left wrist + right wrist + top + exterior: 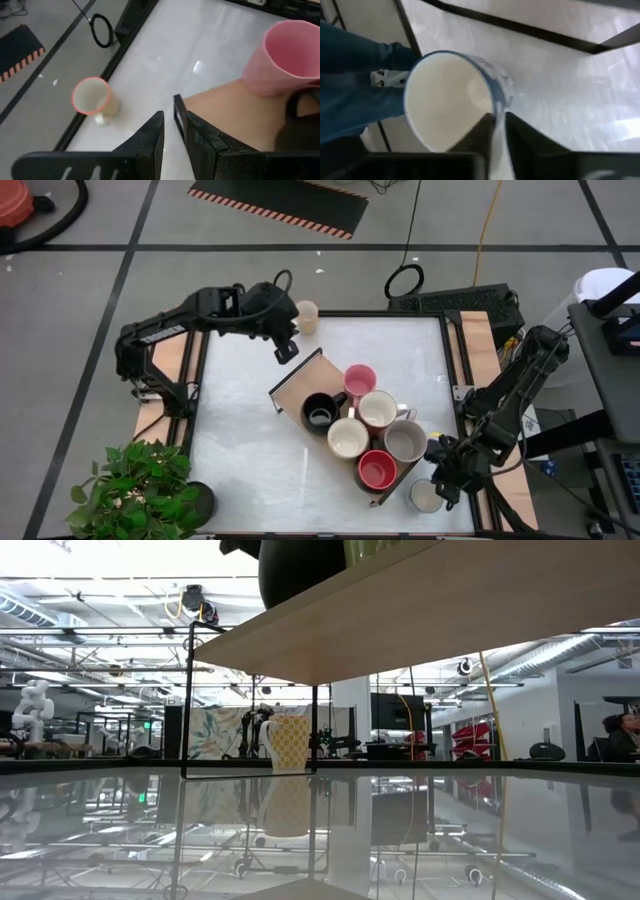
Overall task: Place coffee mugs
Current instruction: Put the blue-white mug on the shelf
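Mugs are mostly in place already: six of them sit on the long wooden tray (295,385) lying slantwise across the middle of the table (240,450). From the high view they read as a pink mug (359,380), a black mug (320,412), a cream mug with a reddish rim (378,408), a cream mug (347,438), a grey mug (405,442) and a red mug (376,470), packed close together toward one end. All look empty inside. The tray's other end, nearest the left arm, is bare wood.

Two mugs are not yet on the tray. A cream mug with a pink rim (307,315) stands alone at the table's far edge, well apart from the tray. A white mug with a blue rim (426,496) stands at the near right corner, just beside the tray's end.

The right gripper (496,125) is at that white mug, its fingers (475,131) closed over the rim, one inside the wall and one outside, so this mug looks like the one in hand. The left gripper (170,127) hovers over the tray's bare end with its fingers nearly together, holding nothing.

By this count, two placements remain.
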Robot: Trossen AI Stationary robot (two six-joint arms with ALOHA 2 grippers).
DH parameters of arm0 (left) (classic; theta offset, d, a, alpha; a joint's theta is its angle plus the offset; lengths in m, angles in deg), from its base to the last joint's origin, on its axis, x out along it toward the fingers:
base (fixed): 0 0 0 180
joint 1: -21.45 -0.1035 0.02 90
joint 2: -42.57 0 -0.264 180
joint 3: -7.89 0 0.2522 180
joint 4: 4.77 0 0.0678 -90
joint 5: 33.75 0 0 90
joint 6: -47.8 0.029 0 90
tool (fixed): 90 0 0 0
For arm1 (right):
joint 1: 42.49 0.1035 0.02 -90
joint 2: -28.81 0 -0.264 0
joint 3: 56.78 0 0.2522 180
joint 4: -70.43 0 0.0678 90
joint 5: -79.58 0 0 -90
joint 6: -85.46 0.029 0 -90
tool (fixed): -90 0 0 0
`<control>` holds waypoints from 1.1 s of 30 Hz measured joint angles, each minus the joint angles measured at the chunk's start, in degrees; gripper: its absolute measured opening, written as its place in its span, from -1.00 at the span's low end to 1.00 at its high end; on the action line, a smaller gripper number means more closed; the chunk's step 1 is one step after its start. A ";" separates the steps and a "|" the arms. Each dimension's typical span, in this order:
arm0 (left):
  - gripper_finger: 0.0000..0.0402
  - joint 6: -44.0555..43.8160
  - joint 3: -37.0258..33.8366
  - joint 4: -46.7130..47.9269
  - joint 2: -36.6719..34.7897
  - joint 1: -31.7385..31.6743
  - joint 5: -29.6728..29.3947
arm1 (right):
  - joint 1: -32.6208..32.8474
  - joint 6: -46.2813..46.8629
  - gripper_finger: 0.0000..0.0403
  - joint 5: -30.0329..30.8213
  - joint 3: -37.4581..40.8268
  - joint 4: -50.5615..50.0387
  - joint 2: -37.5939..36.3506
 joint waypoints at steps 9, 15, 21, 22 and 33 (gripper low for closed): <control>-0.61 0.54 0.00 -0.76 0.00 -4.48 -0.02 | 0.02 1.54 -0.75 2.25 0.11 2.46 0.11; -0.61 0.97 0.00 -0.76 0.00 -5.22 0.00 | 0.02 1.46 -0.51 3.86 0.17 1.94 0.15; -0.61 0.89 0.00 -0.76 0.00 -5.20 0.02 | 0.02 0.45 -0.41 4.74 2.76 6.71 0.09; -0.61 0.89 0.00 -0.76 0.00 -5.20 0.02 | 0.02 0.41 -0.43 4.73 3.12 7.31 0.11; -0.61 -0.03 0.00 -0.72 0.00 -5.20 0.02 | 0.00 -2.26 -0.95 3.19 3.65 5.83 0.15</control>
